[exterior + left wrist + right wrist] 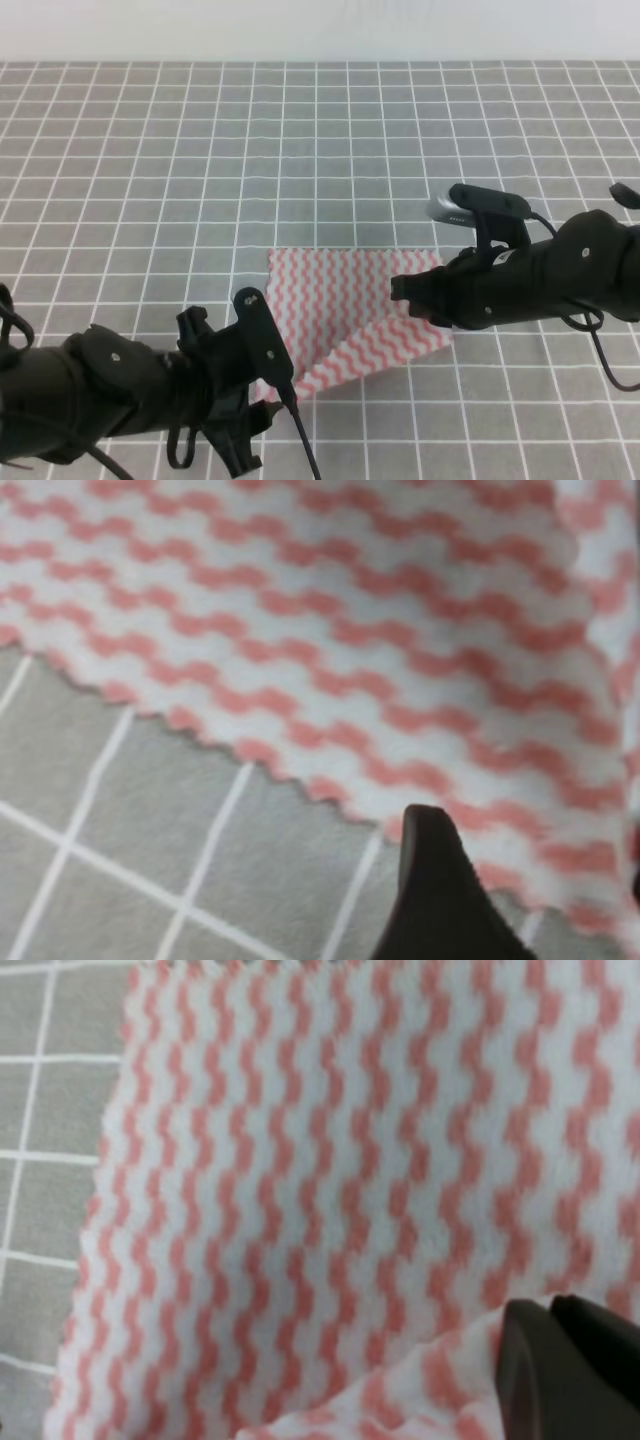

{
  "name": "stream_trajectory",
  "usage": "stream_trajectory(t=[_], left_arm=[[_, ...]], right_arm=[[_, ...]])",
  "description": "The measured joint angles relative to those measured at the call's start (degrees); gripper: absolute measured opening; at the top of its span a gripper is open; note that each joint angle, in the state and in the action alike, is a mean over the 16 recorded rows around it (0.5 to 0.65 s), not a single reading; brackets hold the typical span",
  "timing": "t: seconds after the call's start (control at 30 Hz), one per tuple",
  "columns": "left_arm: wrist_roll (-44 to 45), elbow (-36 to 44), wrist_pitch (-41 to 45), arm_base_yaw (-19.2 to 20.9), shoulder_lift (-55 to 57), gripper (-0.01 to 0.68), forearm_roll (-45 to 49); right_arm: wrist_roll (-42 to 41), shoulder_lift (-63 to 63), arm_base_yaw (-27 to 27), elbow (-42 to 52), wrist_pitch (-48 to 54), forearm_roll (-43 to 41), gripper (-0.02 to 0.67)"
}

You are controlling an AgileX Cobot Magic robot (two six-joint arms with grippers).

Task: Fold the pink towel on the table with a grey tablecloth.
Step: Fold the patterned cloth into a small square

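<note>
Your pink towel (345, 305), a thin fleecy cloth with wavy pink-and-white stripes and jagged edges, lies partly folded into a rough triangle near the middle of the grey gridded tablecloth (200, 150). Your right gripper (415, 295) is clamped on its right edge. Your left gripper (262, 385) sits at the near-left corner; you cannot tell its jaws' state.

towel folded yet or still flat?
Partly folded: the pink towel has a flap doubled over along its lower right, not flat, with both grippers at its edges.
</note>
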Motion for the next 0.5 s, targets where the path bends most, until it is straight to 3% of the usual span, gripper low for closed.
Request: stream_trajectory(t=[0.5], left_arm=[[1.17,0.02,2.0,0.0,-0.09,0.378,0.01]], right_arm=[[-0.17,0.8,-0.04,-0.01,0.07,0.0,-0.015]])
